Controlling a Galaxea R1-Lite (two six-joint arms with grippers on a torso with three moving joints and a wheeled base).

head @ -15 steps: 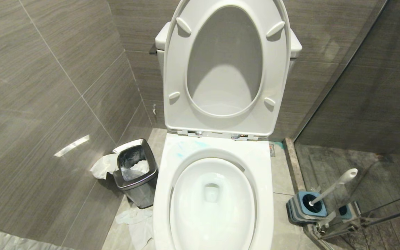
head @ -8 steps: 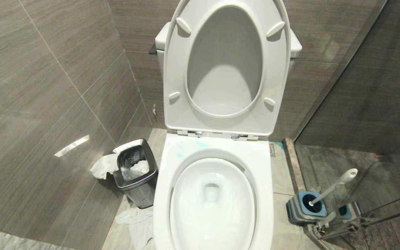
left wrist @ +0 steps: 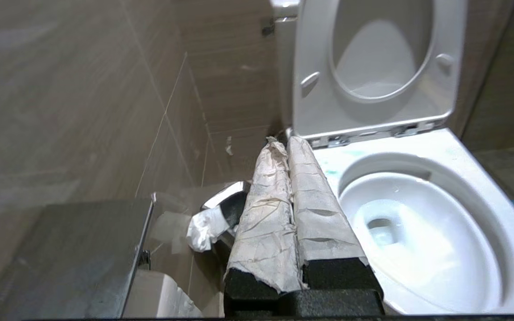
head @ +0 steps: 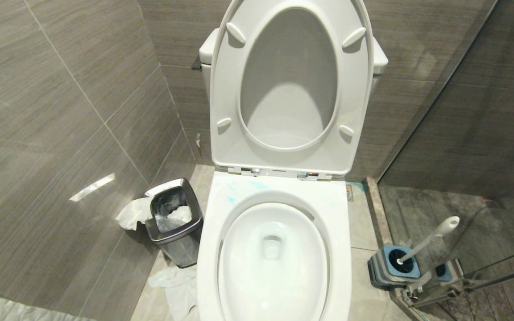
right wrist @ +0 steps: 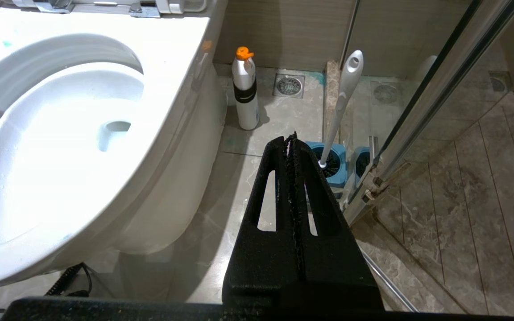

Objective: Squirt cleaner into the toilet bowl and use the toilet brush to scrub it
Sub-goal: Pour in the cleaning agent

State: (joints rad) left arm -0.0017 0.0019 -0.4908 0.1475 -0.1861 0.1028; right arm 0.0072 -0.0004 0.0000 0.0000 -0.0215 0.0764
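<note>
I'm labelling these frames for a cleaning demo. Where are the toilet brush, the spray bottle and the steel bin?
toilet brush (right wrist: 347, 84): right wrist view, on the white handle.
spray bottle (right wrist: 244, 84): right wrist view, on its white body.
steel bin (head: 181, 249): head view, on its front wall.

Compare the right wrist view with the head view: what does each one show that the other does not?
Only the right wrist view shows a white bottle with an orange cap on the floor beside the toilet, a floor drain, and the shut right gripper. Only the head view shows the raised seat and the steel bin. Both show the toilet bowl and the toilet brush in its blue holder.
</note>
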